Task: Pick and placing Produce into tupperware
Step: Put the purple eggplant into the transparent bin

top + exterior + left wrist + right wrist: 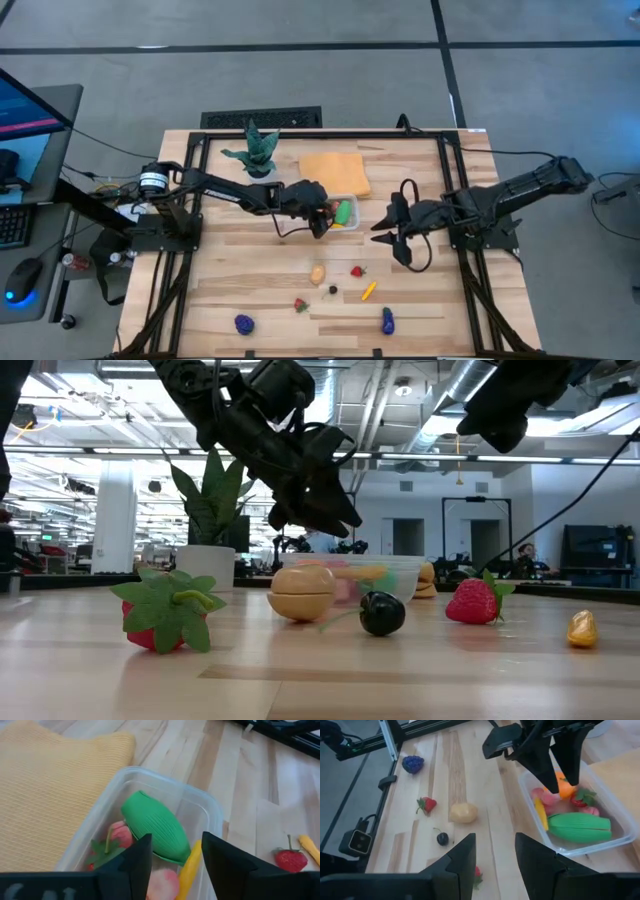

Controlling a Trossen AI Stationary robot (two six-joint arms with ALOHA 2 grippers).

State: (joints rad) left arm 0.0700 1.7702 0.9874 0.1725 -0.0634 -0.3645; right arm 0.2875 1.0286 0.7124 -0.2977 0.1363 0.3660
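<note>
**Left claw parted over the tupperware, drop seemingly made**

Left claw [322, 215] hangs above the near end of the tupperware [344, 213], and we see its two fingers [131, 865] standing apart with nothing between them in its own wrist view. We judge it released: held there because that is the spot for letting a piece fall into the box rather than onto the desk [420, 300].

Directly beneath the gap lie a ribbed green vegetable [156, 828], a yellow piece [189, 870] alongside it, and pink and red pieces [120, 836] against the wall. An orange piece [563, 789] shows under the claw from the right wrist view. So the container sits just under and slightly ahead of the left claw, touching nothing of it as far as we can tell.

Just beside the tupperware lies the orange cloth [335, 172], and past that the potted plant [256, 150].

Our right claw [395, 232] waits nearby, on the far side of the box, fingers parted and empty.

Well apart, toward the desk's front edge, the remaining produce lies scattered: a tan piece [317, 272], a strawberry [357, 271], a dark cherry [333, 289], a small yellow-orange piece [369, 291], a red piece with leaves [299, 305], a blue-purple cluster [244, 323] and an eggplant [387, 320]. We reckon the task is roughly midway.
</note>
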